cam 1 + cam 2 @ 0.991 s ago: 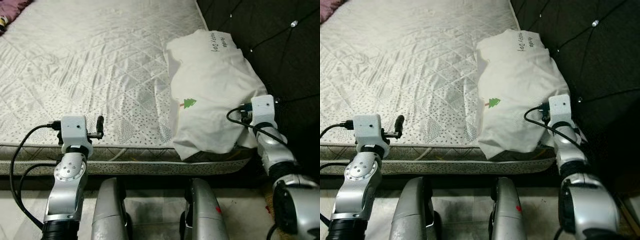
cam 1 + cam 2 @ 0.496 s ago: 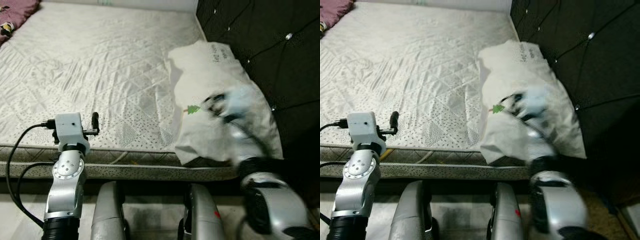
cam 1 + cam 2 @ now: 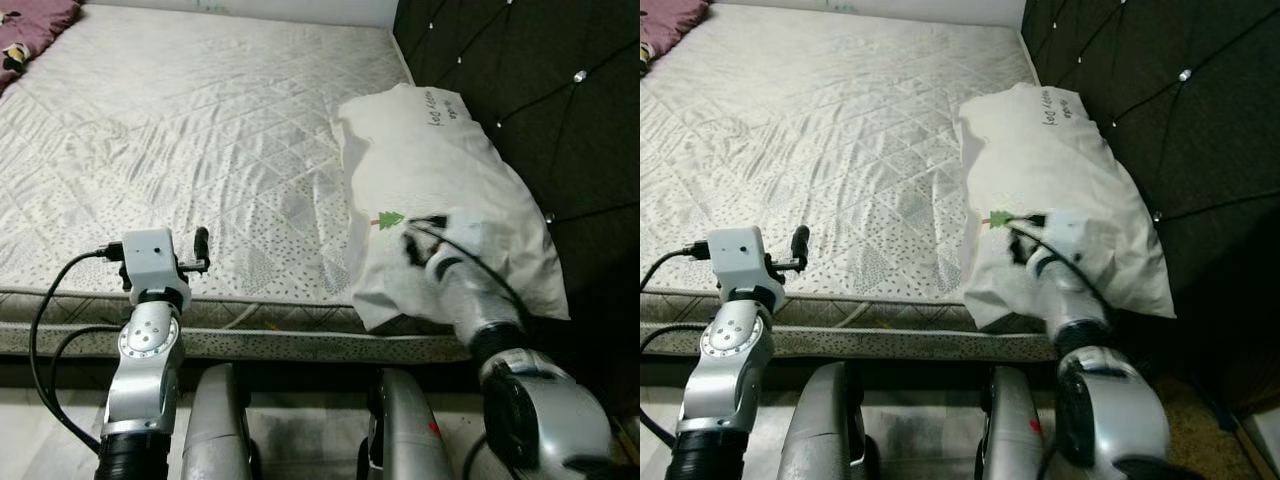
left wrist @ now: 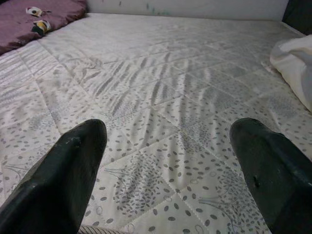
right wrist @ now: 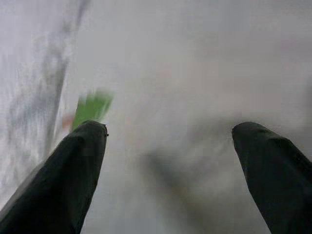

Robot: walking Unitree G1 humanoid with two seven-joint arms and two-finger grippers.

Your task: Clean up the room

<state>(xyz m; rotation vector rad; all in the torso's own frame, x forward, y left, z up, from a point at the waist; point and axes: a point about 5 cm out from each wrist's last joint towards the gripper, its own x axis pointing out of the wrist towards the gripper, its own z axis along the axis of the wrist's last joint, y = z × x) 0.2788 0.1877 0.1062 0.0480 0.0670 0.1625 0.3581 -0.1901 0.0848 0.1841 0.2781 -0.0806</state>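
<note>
A white pillow point(image 3: 440, 160) with a small green tree print point(image 3: 389, 219) lies at the right end of the pale quilted mattress point(image 3: 200, 130), against the black headboard. My right gripper point(image 3: 410, 240) is moving over the pillow's front part, just beside the tree print. In the right wrist view its fingers point(image 5: 73, 170) stand wide apart over the white cloth, the gripper point(image 5: 168, 165) open and holding nothing. My left gripper point(image 3: 200, 245) hovers over the mattress's near edge, open and empty, with the gripper point(image 4: 170, 161) pointing across the bed.
A black tufted headboard point(image 3: 520, 80) rises along the right side. A purple cushion or blanket point(image 4: 39, 17) lies at the bed's far left corner. My own legs point(image 3: 220, 420) stand against the mattress's front edge point(image 3: 260, 340).
My right arm has swung left, from the pillow's right side onto its front near the tree print. The head camera tilted up a little. The left arm hardly moved.
</note>
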